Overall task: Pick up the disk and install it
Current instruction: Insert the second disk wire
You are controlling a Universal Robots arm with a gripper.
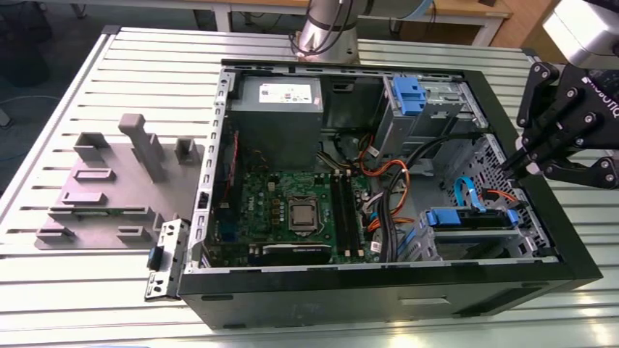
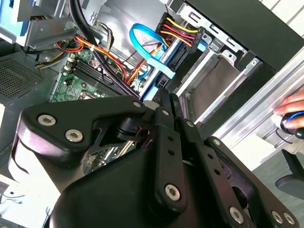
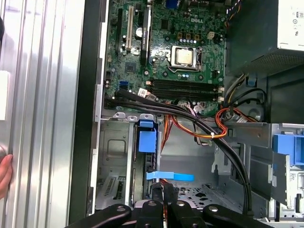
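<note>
The disk [image 1: 454, 218] stands on edge inside the lower drive cage at the exterior view's right of the open computer case [image 1: 387, 286]. Only its blue carrier edge shows, which is also the blue tab [image 3: 146, 141] in the first wrist view. My gripper [image 1: 523, 168] hangs just above the case's right wall, beside that cage. In both wrist views the black fingers sit together with nothing between them, so the gripper [image 2: 169, 98] [image 3: 164, 190] is shut and empty. A flat blue data cable [image 2: 151, 56] and a power plug with coloured wires [image 2: 183, 29] lie by the cage.
Another blue carrier [image 1: 406, 94] sits in the upper bay, beside the grey power-supply box [image 1: 277, 101]. The green motherboard [image 1: 290, 210] and black cable bundles [image 3: 199, 124] cover the case floor. A grey fixture plate [image 1: 106, 190] lies on the slatted table. A person's hand [image 2: 290, 108] rests nearby.
</note>
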